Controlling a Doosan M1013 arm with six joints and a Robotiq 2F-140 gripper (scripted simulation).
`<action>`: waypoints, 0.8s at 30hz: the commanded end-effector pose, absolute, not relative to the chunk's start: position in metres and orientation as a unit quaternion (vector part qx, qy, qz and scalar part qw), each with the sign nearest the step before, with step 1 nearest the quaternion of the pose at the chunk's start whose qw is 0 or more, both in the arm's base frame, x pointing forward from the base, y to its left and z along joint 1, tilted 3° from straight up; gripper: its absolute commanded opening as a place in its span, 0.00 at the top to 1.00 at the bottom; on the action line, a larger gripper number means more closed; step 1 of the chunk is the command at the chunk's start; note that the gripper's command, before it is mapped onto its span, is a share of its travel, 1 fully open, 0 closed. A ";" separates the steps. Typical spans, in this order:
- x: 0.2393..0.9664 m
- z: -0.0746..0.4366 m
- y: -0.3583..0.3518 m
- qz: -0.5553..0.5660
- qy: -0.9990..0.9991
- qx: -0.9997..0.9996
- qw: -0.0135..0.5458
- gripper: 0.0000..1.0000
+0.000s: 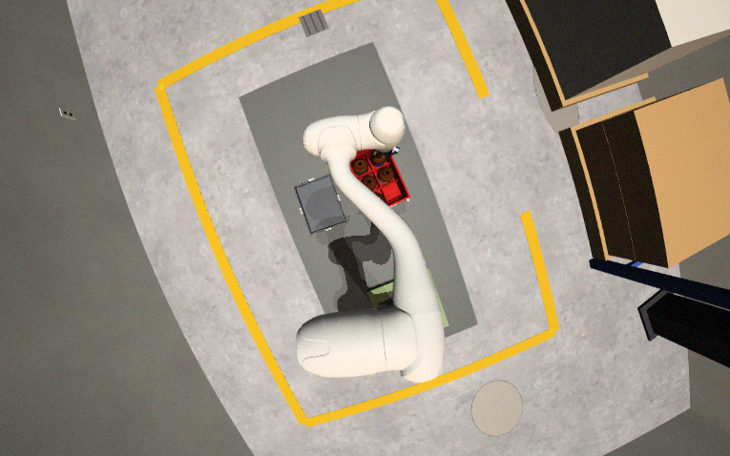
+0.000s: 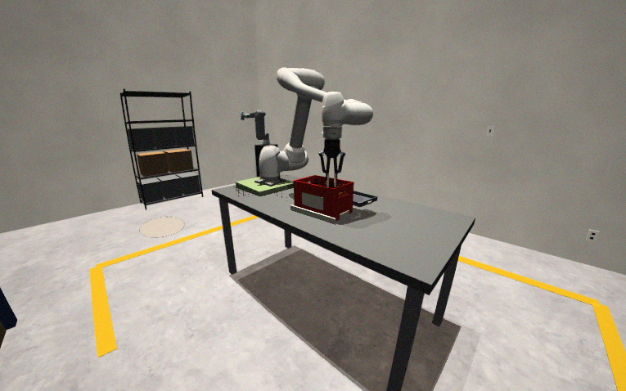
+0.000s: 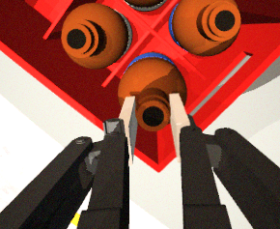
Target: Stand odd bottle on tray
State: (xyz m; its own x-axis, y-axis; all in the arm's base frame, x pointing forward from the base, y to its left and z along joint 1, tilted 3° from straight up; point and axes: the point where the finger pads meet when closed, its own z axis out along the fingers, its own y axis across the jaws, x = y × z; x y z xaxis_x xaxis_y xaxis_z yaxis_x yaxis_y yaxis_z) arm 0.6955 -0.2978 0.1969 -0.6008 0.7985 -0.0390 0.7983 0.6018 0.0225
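Note:
The red crate [image 1: 402,178] [image 2: 332,202] [image 3: 60,92] stands on the table with brown bottles upright in its compartments. My gripper [image 2: 331,184] [image 3: 153,109] points down into one corner and is shut on the neck of the corner bottle [image 1: 379,158] [image 3: 152,76], which shows a blue ring. Beside it stand a bottle with a grey ring [image 1: 361,165] [image 3: 112,38] and another with a blue ring [image 1: 385,174] [image 3: 192,35]. A further bottle [image 1: 368,181] [image 3: 144,3] shows partly. The fifth is mostly hidden under the arm. The tray [image 1: 323,210] [image 2: 365,198] lies flat and empty.
One crate compartment [image 1: 394,191] is empty. The crate's walls and dividers surround the fingers closely. The tray lies beside the crate on the grey table [image 1: 277,124] [image 2: 403,233]. The arm's green base plate [image 2: 259,186] is at the table's far end.

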 end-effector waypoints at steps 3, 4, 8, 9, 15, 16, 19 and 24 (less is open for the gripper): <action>0.695 0.202 -0.295 0.002 0.895 0.446 0.023 1.00; 0.695 0.202 -0.295 0.002 0.895 0.446 0.023 1.00; 0.695 0.202 -0.295 0.002 0.895 0.446 0.023 1.00; 0.695 0.203 -0.295 0.002 0.895 0.446 0.023 1.00; 0.695 0.204 -0.295 0.002 0.895 0.446 0.023 1.00; 0.695 0.204 -0.295 0.002 0.895 0.446 0.023 1.00; 0.695 0.206 -0.295 0.002 0.895 0.446 0.023 1.00; 0.695 0.210 -0.295 0.002 0.895 0.446 0.023 1.00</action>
State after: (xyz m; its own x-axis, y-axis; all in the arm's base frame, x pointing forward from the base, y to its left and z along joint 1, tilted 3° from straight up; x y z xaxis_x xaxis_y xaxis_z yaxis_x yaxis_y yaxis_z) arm 0.6951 -0.2975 0.2019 -0.6009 0.7984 -0.0387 0.7982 0.6019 0.0223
